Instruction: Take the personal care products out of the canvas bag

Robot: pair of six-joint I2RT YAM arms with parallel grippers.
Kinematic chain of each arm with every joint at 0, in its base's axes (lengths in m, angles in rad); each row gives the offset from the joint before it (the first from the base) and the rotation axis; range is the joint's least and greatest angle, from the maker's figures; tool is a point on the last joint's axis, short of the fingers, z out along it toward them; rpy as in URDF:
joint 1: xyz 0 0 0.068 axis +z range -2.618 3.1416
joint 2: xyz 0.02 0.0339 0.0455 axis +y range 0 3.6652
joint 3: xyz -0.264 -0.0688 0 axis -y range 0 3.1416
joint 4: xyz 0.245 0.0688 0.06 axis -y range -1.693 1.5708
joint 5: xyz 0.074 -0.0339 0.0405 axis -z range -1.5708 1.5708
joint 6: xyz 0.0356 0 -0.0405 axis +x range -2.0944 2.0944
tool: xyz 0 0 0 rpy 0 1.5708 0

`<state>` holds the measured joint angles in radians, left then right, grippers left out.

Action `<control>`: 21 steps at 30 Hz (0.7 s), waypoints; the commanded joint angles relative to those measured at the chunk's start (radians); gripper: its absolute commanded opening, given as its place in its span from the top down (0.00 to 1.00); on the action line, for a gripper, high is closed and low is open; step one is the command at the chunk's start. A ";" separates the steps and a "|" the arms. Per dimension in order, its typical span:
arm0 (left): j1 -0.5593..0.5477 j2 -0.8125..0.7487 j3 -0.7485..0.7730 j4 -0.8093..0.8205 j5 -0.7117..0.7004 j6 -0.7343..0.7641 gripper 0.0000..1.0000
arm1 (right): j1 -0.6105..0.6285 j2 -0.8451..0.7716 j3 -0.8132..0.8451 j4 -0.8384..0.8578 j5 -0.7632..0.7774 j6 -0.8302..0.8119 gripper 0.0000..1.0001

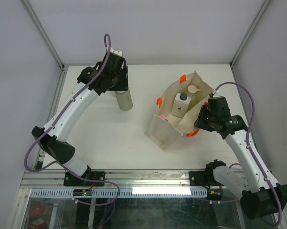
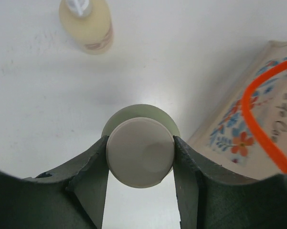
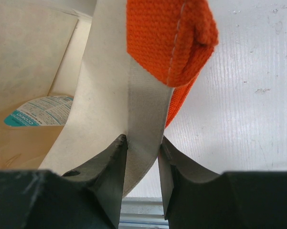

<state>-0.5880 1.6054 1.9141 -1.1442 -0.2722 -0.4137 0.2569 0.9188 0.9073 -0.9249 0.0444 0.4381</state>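
Two bottles are out of the bag. Far left, the peach bottle (image 2: 86, 26) stands on the table (image 1: 110, 143). Near it the left gripper (image 2: 141, 143) is pinched on the cap (image 2: 141, 157) of the green bottle (image 1: 124, 101), which is upright, well apart from the bag; whether its base touches down cannot be told. Small plastic bottles like these should be light and stiff but smooth, so the round cap could twist or slip between flat fingers; a hold lower on the body looks surer. Right of centre the bag (image 1: 164, 131) stands open with three more inside: a pink bottle (image 1: 168, 117) at the near side, a white bottle (image 1: 181, 107) with a dark cap, and a pale bottle (image 1: 195, 98) with a cream top. They sit close together, so their tops look easiest to reach. Being soft cloth, the bag will likely sag or drag if left free. Farthest right, the right gripper (image 3: 142, 142) is clamped on the bag's rim wall just under an orange tab (image 3: 169, 38), seemingly to steady it
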 commanded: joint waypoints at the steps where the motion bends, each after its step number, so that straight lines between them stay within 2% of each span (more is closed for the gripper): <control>1: 0.012 -0.108 -0.183 0.304 -0.120 0.052 1.00 | -0.004 -0.017 -0.005 -0.015 -0.017 -0.022 0.65; 4: 0.046 -0.116 -0.282 0.404 -0.116 0.043 1.00 | -0.004 -0.021 -0.003 -0.015 -0.019 -0.022 0.65; 10: 0.115 -0.147 -0.501 0.718 -0.147 0.069 1.00 | -0.003 -0.024 -0.003 -0.016 -0.024 -0.022 0.65; 16: 0.161 -0.083 -0.507 0.814 -0.145 0.088 1.00 | -0.004 -0.031 -0.003 -0.014 -0.025 -0.022 0.65; 21: 0.184 -0.024 -0.472 0.825 -0.154 0.120 1.00 | -0.004 -0.027 -0.004 -0.015 -0.020 -0.022 0.65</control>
<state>-0.4141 1.5734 1.3643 -0.5125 -0.3950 -0.3332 0.2565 0.9073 0.9043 -0.9245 0.0395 0.4381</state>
